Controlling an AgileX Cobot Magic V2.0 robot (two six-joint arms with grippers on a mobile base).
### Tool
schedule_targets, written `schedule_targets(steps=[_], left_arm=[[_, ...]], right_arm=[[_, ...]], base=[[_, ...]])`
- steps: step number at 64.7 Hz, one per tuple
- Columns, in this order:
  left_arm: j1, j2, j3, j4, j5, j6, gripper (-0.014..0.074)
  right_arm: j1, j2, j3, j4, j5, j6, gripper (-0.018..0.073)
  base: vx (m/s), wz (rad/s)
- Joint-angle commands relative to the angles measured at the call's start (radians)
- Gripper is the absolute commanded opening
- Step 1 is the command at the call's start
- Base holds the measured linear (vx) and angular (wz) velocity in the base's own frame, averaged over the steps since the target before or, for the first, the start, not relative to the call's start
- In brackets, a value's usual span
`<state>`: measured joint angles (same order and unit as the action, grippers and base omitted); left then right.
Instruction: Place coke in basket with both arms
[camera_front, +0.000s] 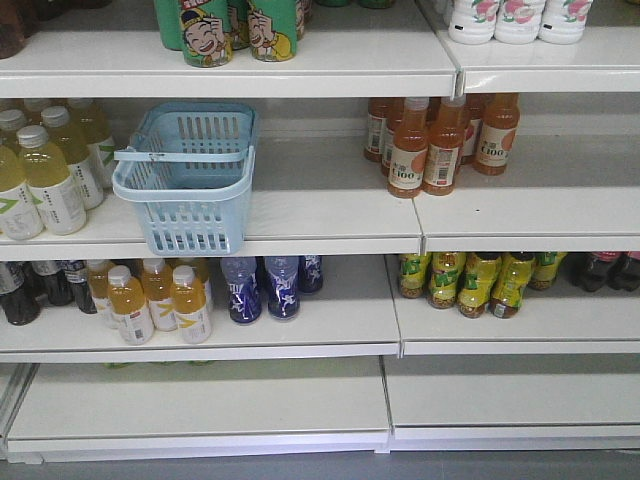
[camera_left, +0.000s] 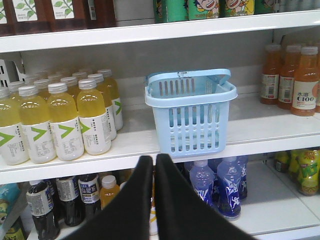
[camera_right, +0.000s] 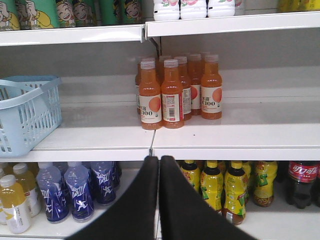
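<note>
Left gripper (camera_left: 154, 159) pressed together, right gripper (camera_right: 159, 160) likewise, basket (camera_right: 30, 115) cropped at frame edge, coke (camera_right: 301, 181) top out of sight

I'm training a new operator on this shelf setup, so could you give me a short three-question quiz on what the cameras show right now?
1. True or false: the left gripper and the right gripper are both shut and hold nothing.
2. In the front view, what stands to the right of the basket on the same shelf? A) orange drink bottles B) milk cartons C) cereal boxes
3. Fill in: the coke stands one level ___ the basket.
Key: 1 true; 2 A; 3 below.
</note>
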<state>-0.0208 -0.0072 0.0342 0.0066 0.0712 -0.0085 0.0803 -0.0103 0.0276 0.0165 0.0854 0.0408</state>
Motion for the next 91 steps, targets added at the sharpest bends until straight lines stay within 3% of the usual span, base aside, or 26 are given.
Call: schedule_targets(steps=[1, 91], left_arm=[[-0.002, -0.020, -0.001, -0.001, -0.071, -0.001, -0.0006], [-0.002, -0.020, -0.001, -0.001, -0.071, -0.001, -0.0006]], right_arm=[[-0.005, -0.019, 0.011, -0.001, -0.071, -0.005, -0.0009], [-0.005, -0.019, 0.011, -0.001, -0.070, -0.005, -0.0009]], base=[[0.05, -0.01], [0.03, 0.00]])
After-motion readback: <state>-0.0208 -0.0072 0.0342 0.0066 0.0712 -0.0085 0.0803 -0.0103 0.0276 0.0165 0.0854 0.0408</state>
